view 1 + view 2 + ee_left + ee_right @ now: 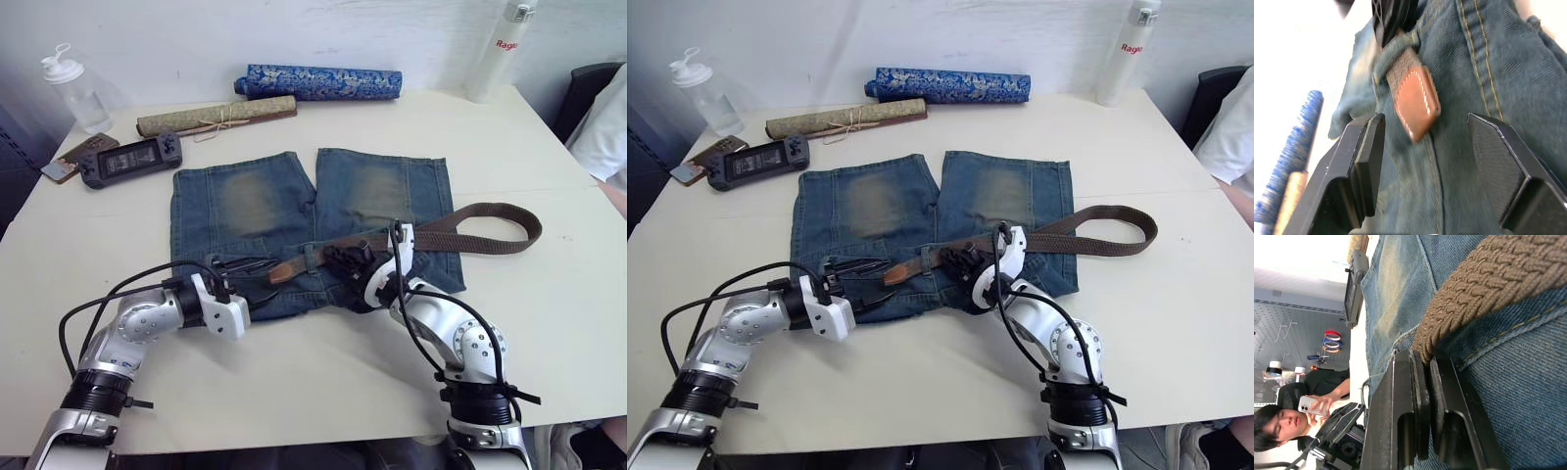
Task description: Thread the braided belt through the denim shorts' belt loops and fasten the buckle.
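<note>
The denim shorts [250,201] lie flat on the white table, waistband towards me. The braided belt [490,227] curves in a loop off the right leg and runs left along the waistband. My right gripper [345,258] is shut on the brown strap near the middle of the waistband, the weave pinched between its pads [1420,377]. Left of it the strap comes out from under a denim belt loop [1396,46] and ends in the tan leather tip [1418,100]. My left gripper [263,282] is open, one finger on each side of that tip, not touching it.
At the back lie a blue patterned tube [318,82], a tan roll [216,116], a black handheld console [129,157] and a clear bottle [73,90]. A white bottle [500,49] stands back right. A person's sleeve [607,127] shows at the right edge.
</note>
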